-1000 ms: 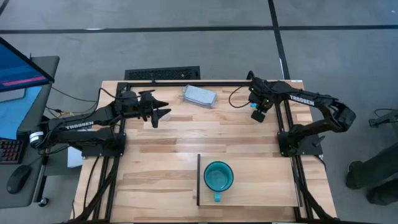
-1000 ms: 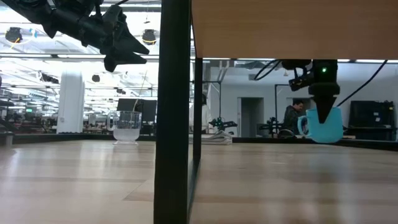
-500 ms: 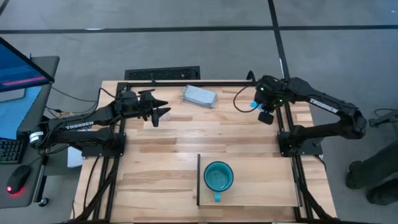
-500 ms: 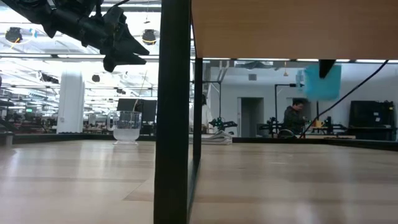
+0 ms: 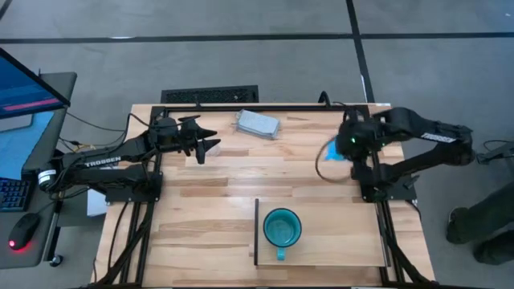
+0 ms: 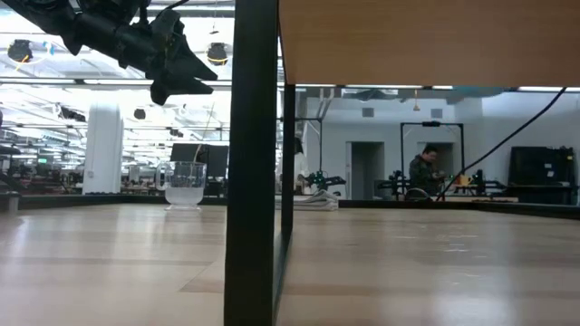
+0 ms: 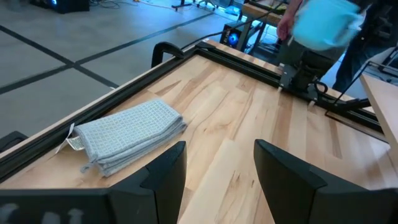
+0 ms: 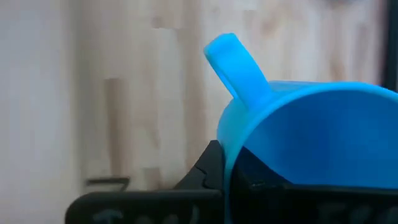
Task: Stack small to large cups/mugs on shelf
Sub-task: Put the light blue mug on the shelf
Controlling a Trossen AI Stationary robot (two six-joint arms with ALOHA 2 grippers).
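Three cups are counted: one teal mug [image 5: 282, 229], one bright-blue mug [image 8: 298, 130] and one clear cup [image 6: 185, 184]. One shelf board [image 5: 337, 241] lies at about five o'clock on the table in the high view, its dark upright edge on the side toward nine o'clock. The teal mug stands upright on that board, mouth up, its handle pointed toward six o'clock. The bright-blue mug is gripped at its rim by the closed fingers of the right gripper [image 8: 227, 177], lifted above the table near three o'clock; its handle is seen jutting away from the wrist. The clear cup stands upright on the tabletop beneath the left gripper [image 5: 210, 145], which is held above the table at about ten o'clock, fingers parted and empty. One folded grey cloth [image 5: 257, 124] lies near twelve o'clock.
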